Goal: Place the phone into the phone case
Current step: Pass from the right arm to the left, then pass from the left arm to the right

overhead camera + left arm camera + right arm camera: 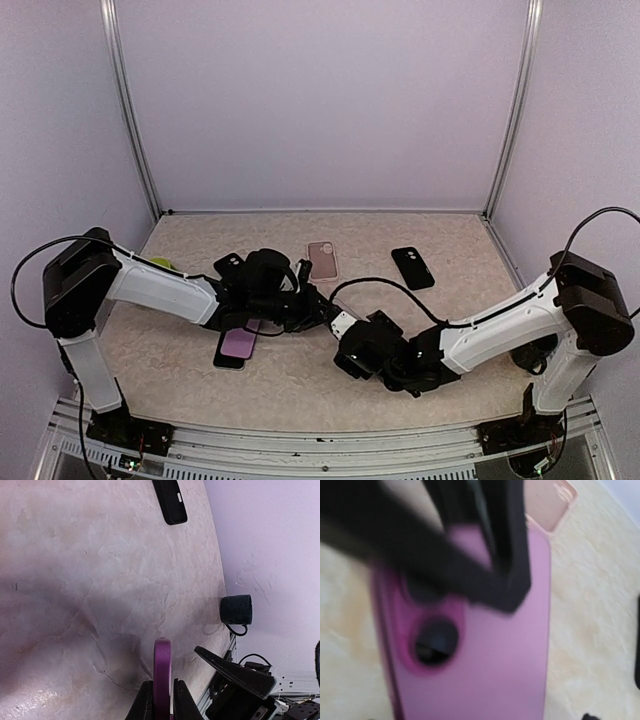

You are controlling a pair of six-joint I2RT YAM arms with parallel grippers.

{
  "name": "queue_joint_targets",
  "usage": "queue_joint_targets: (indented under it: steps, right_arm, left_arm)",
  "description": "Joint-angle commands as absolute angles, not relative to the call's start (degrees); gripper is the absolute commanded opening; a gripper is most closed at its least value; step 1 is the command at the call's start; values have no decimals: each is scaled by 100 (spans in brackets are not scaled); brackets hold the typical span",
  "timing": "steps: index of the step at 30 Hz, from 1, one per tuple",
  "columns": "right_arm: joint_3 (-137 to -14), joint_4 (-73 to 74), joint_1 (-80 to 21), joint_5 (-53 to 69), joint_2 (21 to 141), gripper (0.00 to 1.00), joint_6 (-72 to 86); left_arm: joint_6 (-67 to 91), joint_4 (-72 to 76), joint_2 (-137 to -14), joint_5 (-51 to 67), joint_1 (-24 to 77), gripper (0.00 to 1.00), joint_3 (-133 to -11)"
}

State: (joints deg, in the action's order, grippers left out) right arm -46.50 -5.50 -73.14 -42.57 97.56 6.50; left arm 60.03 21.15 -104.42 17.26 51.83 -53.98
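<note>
So on the bench (pixel 290 388) the left end effector (pixel 162 687) is clamped tight on the edge of a purple phone (pixel 485 670), the right end effector (pixel 333 318) sits wide open beside it gripping nothing, and a purple case (pixel 238 345) lies flat under the left arm.

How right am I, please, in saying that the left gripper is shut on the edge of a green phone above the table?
Wrong only in the colour: the phone is purple, not green, as the left wrist view shows. The left gripper is indeed shut on its edge, above the table.
</note>
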Motion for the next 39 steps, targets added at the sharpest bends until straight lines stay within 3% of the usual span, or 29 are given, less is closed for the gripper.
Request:
queue_joint_targets:
  steps: [1,12,22,39]
  right_arm:
    - [-4867,-157,-7390,-4955,10075,84,836]
    - [-4871,22,-7461,-5561,10226,67,966]
    - [-4364,-915,-7552,-5390,9845,50,373]
    - [-4401,-2054,-7682,-5547,10126,56,-678]
  left_arm:
    - [6356,2195,-10009,1535,5194,6,-5616]
    - [6739,1963,-9688,1391,5022,6,-5484]
    - [6862,1950,-9805,1522,4947,6,-5471]
    - [6987,2131,-9867,1671,4939,6,-5414]
